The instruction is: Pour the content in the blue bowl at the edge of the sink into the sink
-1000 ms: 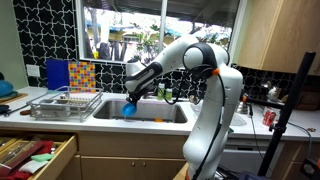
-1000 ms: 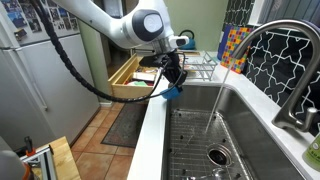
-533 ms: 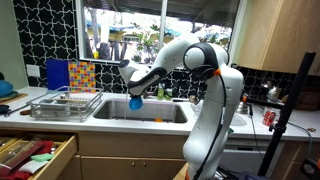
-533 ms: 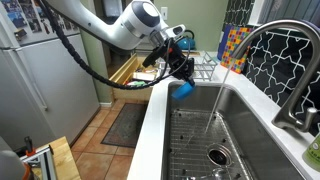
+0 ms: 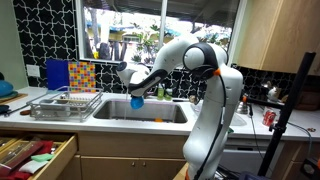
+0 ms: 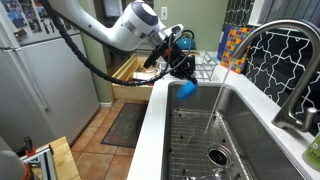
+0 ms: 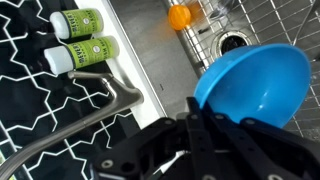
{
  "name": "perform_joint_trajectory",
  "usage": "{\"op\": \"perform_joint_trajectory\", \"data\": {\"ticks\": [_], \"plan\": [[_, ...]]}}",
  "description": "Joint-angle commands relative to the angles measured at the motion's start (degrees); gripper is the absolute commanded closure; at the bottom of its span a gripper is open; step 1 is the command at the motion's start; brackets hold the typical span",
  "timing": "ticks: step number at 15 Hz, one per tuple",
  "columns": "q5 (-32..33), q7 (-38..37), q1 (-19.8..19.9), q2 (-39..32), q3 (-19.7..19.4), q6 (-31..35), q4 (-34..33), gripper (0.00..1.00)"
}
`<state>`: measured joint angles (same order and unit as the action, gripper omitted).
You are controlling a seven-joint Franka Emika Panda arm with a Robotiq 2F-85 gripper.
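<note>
Blue bowl (image 7: 255, 85) tipped; orange obj (image 7: 178, 16) in sink (image 7: 150, 50).

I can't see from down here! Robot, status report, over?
Gripper jaws shut on blue bowl. Bowl tipped above sink, looks empty inside. Small orange thing in basin, nothing blocking.

The bowl (image 6: 186, 89) is held in the tool (image 6: 180, 76) above the sink (image 6: 255, 125), close to the rim toward the table's (image 6: 148, 140) front edge. A grid (image 6: 190, 140) is laid on the sink floor, and a ball (image 7: 179, 16) lies on it. The faucet (image 6: 262, 55) is set at the back edge, with two bottles (image 7: 85, 35) beside it. A rack (image 5: 65, 103) is placed on the table beside the sink, and a drawer (image 5: 35, 153) stands open below it.
</note>
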<state>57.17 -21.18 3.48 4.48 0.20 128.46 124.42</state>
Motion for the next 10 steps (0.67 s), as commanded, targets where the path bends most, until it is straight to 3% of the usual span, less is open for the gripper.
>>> {"op": "perform_joint_trajectory", "data": {"ticks": [1, 10], "plan": [[13.21, -6.55, -1.56, -4.17, 1.67, -4.82, -1.49, 0.99], [46.49, -15.68, -5.26, -18.55, 1.82, -13.0, -8.07, 0.98]]}}
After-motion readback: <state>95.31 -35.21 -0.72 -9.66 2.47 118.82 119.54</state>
